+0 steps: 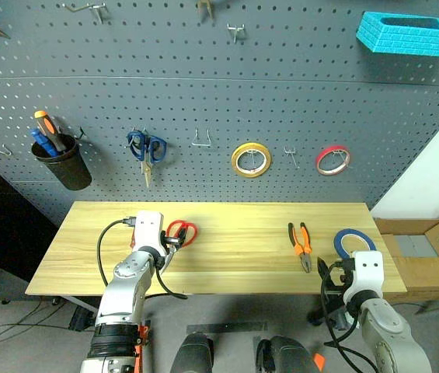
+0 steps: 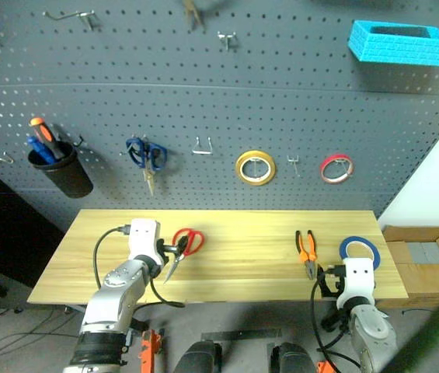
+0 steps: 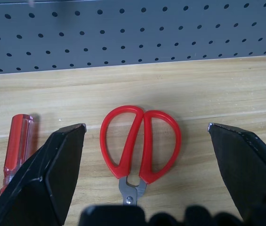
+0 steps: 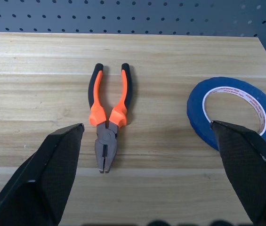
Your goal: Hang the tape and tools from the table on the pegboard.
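Note:
The red-handled scissors lie flat on the wood table, handles toward the pegboard. My left gripper hangs open just above them, one finger on each side. A small red-handled screwdriver lies beside the scissors, outside one finger. The orange and black pliers and the blue tape rest flat at the table's right end. My right gripper is open near the front edge, holding nothing, with the pliers ahead between its fingers and the tape in front of one fingertip.
On the pegboard hang a black cup with orange and blue screwdrivers, blue scissors, a yellow roll, a red roll and a blue basket. Bare hooks sit between them. A cardboard box stands right of the table.

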You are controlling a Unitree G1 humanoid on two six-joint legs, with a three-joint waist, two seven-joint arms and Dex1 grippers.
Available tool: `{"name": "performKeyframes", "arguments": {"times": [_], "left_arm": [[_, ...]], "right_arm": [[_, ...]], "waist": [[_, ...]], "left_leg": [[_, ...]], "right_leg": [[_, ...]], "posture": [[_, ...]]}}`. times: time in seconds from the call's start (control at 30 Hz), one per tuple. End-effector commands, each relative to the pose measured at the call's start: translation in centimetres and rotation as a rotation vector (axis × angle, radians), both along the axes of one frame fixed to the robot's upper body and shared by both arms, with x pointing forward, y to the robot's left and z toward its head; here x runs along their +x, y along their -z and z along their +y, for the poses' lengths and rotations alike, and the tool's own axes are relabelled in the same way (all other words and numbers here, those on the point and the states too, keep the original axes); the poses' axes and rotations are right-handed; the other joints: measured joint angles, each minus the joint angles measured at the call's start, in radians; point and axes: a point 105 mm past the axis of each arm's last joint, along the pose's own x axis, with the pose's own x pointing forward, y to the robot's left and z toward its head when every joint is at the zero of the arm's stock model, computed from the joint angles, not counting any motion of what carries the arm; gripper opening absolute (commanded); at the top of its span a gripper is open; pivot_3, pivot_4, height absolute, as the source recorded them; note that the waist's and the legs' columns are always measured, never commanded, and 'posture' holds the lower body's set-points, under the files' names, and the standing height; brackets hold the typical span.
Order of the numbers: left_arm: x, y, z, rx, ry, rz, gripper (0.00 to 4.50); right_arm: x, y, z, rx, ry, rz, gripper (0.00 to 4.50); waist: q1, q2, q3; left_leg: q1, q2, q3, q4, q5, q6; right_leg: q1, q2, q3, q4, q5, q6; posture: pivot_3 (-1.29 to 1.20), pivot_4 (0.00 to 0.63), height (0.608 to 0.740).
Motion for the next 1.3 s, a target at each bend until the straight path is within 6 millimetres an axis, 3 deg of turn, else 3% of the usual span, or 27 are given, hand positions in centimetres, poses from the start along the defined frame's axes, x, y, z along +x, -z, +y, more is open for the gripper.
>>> {"name": "performKeyframes", "arguments": {"times": [0.03,0.7,0.93,1.03,1.3], "left_arm": [[0.7,-1.8,-0.3,-0.004,0.021,-0.060,4.47],[0.8,-2.6,-0.8,0.004,-0.016,-0.087,4.47],[1.3,-2.6,-1.5,-0.008,0.044,-0.067,4.47],[1.5,-3.2,-4.2,0.032,0.237,-0.084,4.47],[0.3,-6.4,-14.1,-0.030,0.819,-0.152,4.47]], "right_arm": [[0.6,-1.6,-0.2,-0.030,-0.007,-0.066,4.50],[1.1,-2.1,0.0,-0.071,-0.049,-0.078,4.50],[1.4,-2.3,-0.7,-0.084,-0.093,-0.067,4.50],[2.3,-2.5,-1.8,-0.090,-0.116,-0.051,4.50],[5.4,-2.4,-5.2,-0.123,-0.180,0.045,4.50]], "waist": [[0.000,0.000,0.000],[-0.001,0.000,0.024],[-0.002,-0.001,0.030],[-0.004,-0.001,0.036],[-0.004,-0.002,0.062]], "left_leg": [[0.000,0.000,0.000,0.000,0.000,0.000],[-0.001,0.000,0.001,-0.001,0.000,0.000],[-0.001,0.000,0.000,0.000,0.000,0.000],[-0.001,0.000,0.001,0.000,0.000,0.000],[-0.003,-0.001,0.003,-0.001,0.000,0.000]], "right_leg": [[0.000,0.000,0.000,0.000,0.000,0.000],[-0.001,0.000,0.001,0.000,0.000,0.000],[-0.002,0.000,0.001,0.000,0.000,0.000],[-0.002,0.000,0.001,0.000,0.000,0.000],[-0.003,0.003,0.003,0.000,-0.001,0.001]], "posture": [[0.09,0.131,0.740],[0.07,0.156,0.740],[0.05,0.169,0.740],[0.05,0.184,0.740],[0.04,0.219,0.740]]}}
